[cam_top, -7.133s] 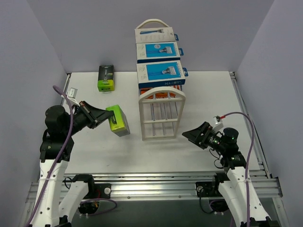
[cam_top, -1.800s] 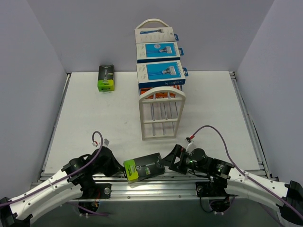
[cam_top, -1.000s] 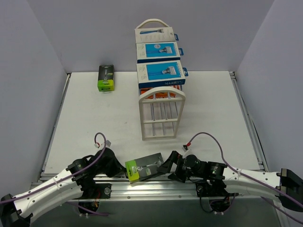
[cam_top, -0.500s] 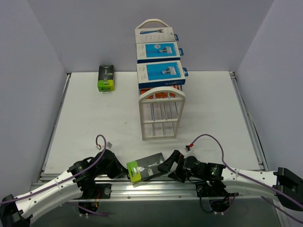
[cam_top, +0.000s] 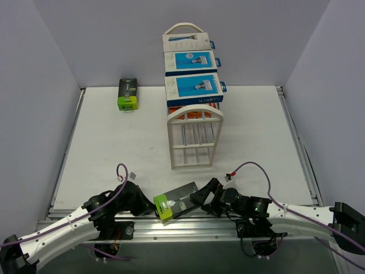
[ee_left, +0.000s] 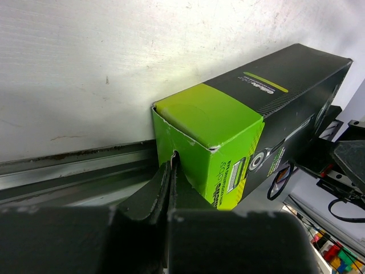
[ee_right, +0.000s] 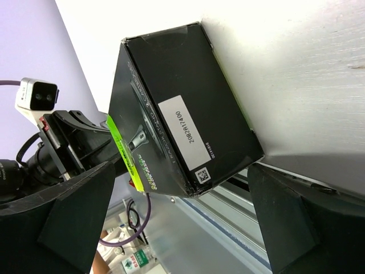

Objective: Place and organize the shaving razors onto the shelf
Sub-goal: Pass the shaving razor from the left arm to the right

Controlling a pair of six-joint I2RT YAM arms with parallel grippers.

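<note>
1. two arms low at the table's near edge: left gripper point(cam_top: 149, 206) pinching the lime end of a black-and-lime razor box point(cam_top: 175, 202), right gripper point(cam_top: 201, 200) at its black end, shelf point(cam_top: 194, 137) well apart.
2. left wrist: fingers point(ee_left: 154, 191) pressed together on the box's lime flap.
3. right wrist: jaws spread wide, black end between them.

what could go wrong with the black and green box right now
1. The left gripper seems to pinch only a thin edge at the green end of the black-and-green box, so it may slip or tear.
2. The right gripper is open around the black end; releasing early would likely drop the box by the table's near rail.
</note>
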